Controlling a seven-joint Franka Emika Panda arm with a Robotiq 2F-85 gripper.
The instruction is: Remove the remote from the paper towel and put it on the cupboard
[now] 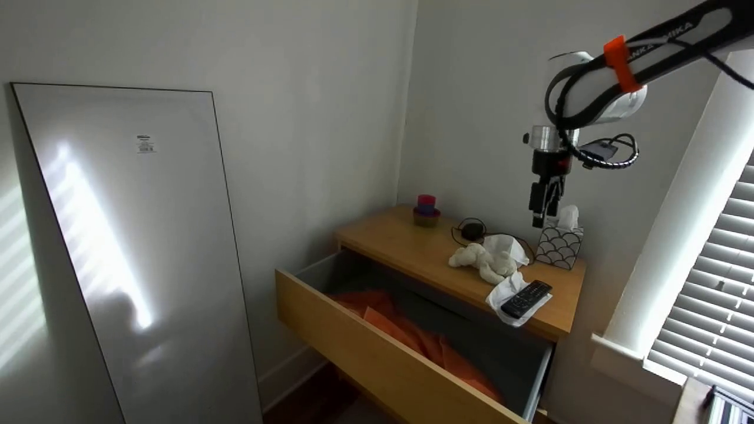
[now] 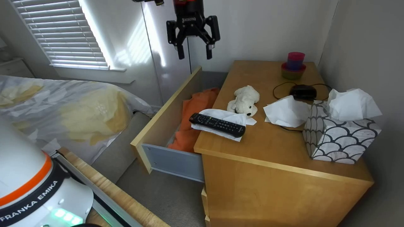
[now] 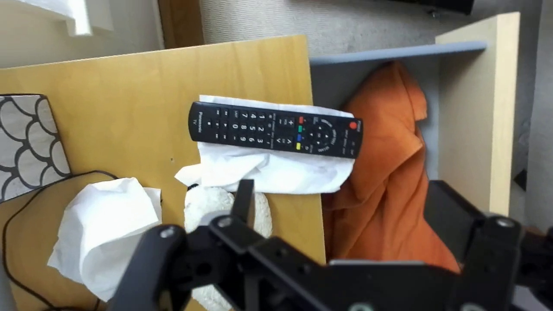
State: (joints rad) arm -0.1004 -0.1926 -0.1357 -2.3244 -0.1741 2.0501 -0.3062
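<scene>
Legibly Panasonic remote (image 3: 275, 130), wrist view only

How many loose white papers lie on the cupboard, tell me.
2: the paper towel under the remote, and a crumpled sheet near the tissue box. More layers may be hidden.

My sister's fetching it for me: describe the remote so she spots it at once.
Find the tan wooden cupboard with its wide drawer pulled open. On top, a white paper towel partly overhangs that drawer. Lying on the towel is the remote: a long, flat black bar covered in buttons, while the neighbouring plush toy is white.
</scene>
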